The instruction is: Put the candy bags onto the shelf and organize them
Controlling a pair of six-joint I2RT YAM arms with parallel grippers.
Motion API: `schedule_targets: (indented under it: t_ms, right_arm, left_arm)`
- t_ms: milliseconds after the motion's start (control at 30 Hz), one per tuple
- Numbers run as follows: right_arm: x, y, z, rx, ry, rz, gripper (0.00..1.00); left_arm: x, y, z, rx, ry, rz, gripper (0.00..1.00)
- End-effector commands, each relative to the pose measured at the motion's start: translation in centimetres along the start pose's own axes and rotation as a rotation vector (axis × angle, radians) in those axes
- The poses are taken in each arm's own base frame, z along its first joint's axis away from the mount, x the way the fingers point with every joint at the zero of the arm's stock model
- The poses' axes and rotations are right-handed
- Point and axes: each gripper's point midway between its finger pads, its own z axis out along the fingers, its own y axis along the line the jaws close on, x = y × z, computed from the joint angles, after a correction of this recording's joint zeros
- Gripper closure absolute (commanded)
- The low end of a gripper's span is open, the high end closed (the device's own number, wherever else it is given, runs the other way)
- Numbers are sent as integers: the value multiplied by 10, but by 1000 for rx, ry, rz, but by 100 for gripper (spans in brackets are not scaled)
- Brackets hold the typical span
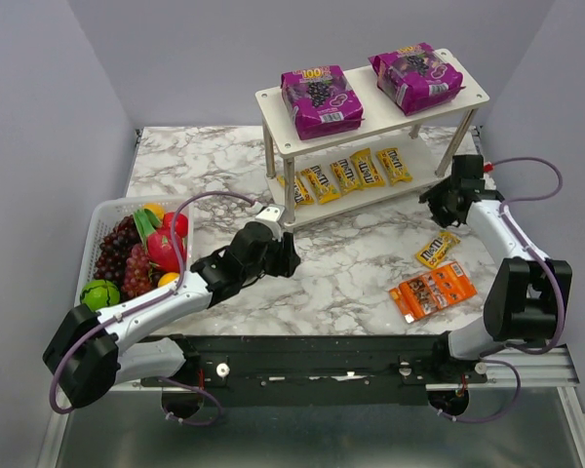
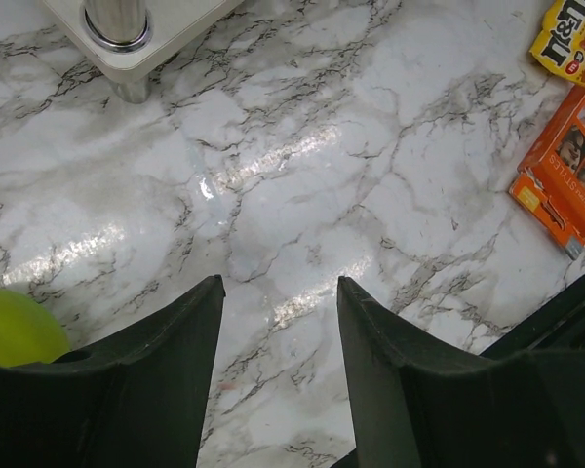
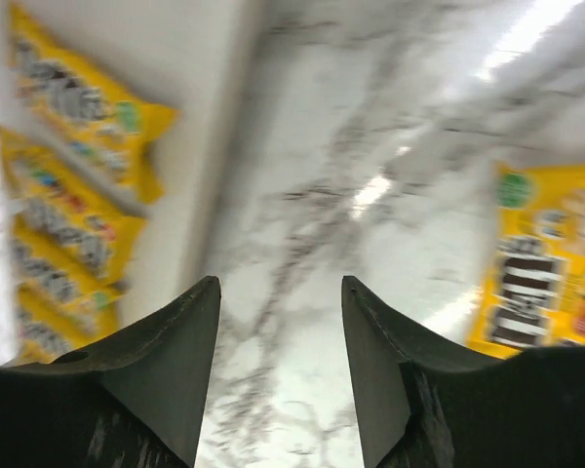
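Note:
Two purple pouches (image 1: 320,100) (image 1: 415,76) lie on the top tier of the white shelf (image 1: 473,97). Several yellow packets (image 1: 357,173) lie in a row on its lower tier and show blurred in the right wrist view (image 3: 78,112). One yellow packet (image 1: 437,250) and the flat orange pack (image 1: 433,291) lie on the table at front right. My left gripper (image 1: 289,259) is open and empty over bare marble (image 2: 280,283); the orange pack (image 2: 570,156) is far to its right. My right gripper (image 1: 433,201) is open and empty (image 3: 281,281), between the shelf and the loose yellow packet (image 3: 541,263).
A white basket (image 1: 96,229) of fruit stands at the left edge. A shelf leg (image 2: 117,19) and a green fruit (image 2: 15,327) show in the left wrist view. The marble table ends at a black rail near the arm bases.

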Motion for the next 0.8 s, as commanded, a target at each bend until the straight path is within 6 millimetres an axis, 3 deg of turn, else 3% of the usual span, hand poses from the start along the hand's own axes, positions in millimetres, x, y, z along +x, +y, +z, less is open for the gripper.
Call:
schedule_targets:
  t_ms: [0,167,367,467,633,767]
  right_arm:
    - [14,-108,-8,386,0,-71,39]
    - [30,-137,1,445,55,-87,41]
    - [49,-140,17,413,145,-131,47]
    - [64,-132,27,345,234,-158,53]
    - [94,-101,34,137,396,-199,74]
    - [121,-81,27,24,485,-302,74]
  left_arm:
    - [-3,-4,-2,33,-24,-13,39]
    - [0,-8,0,53,-5,-17,39]
    - [1,-8,-2,55,-7,-25,39]
    - [1,-8,-2,54,-10,-28,39]
    - [0,-6,-3,47,-13,-28,39]
    - [0,-6,-3,42,-14,-28,39]
